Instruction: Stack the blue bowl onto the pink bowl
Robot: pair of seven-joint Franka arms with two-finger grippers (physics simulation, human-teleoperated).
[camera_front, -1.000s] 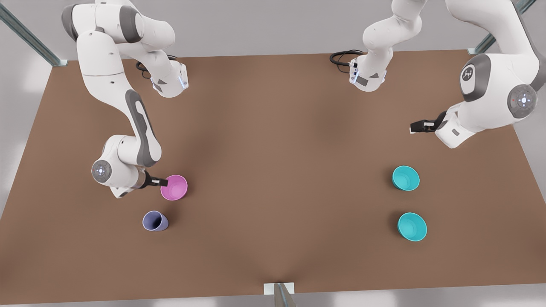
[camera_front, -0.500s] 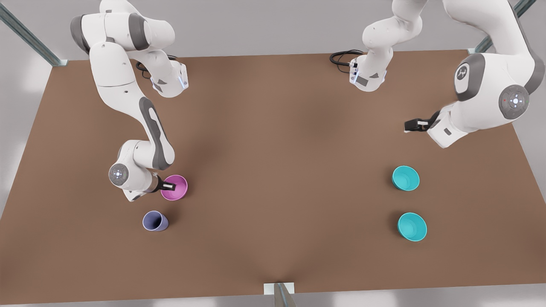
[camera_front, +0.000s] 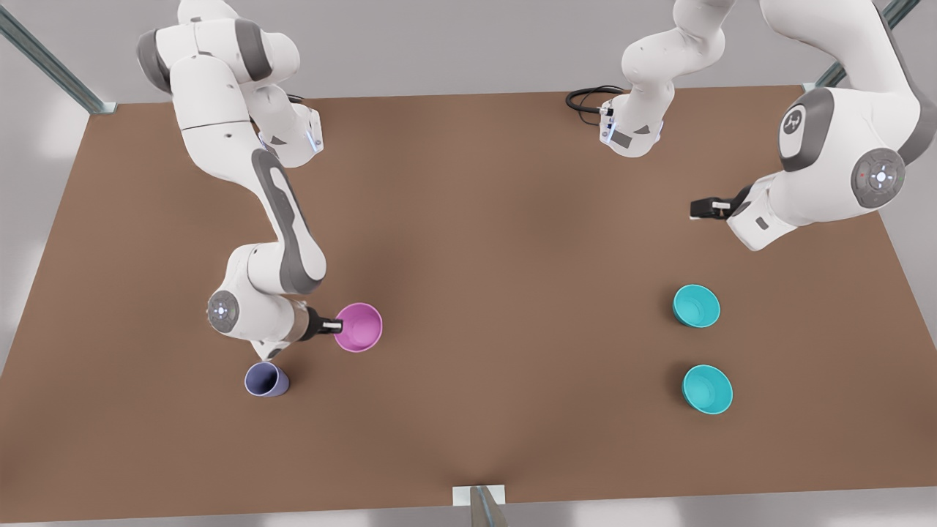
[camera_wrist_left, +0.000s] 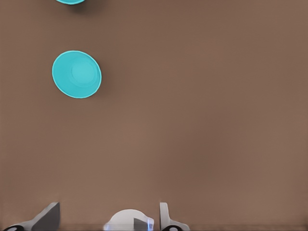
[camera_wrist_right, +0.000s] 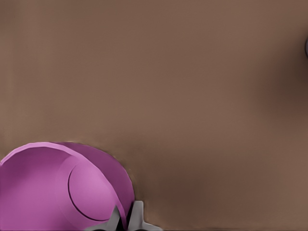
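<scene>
Brown desk, grey surround. Right gripper is at the front view's left, jaws pinched on the left-side rim of the pink bowl. The right wrist view shows the wall clamped between the fingers. The bowl is upright, left of centre, and I can't tell if it's lifted or sliding. Left gripper hovers at the far right, jaws apart and empty, well clear of the two blue bowls. The far blue bowl and near blue bowl both sit upright on the right, well apart from the pink one. They're identical, so I can't say which is the target. Lavender cup sits just near of the right wrist. Risks as I see them: a thin rim pinch could let the pink bowl rotate or slip out, and if it's dragged, the edge could catch and tip it. The wrist could clip the cup on a swing back. Both arms converging mid-desk could collide. Bowls look like smooth, glossy plastic with tapered walls and flat bases. They should nest fine if dropped centred, but an off-centre release would leave the top one sitting tilted.
</scene>
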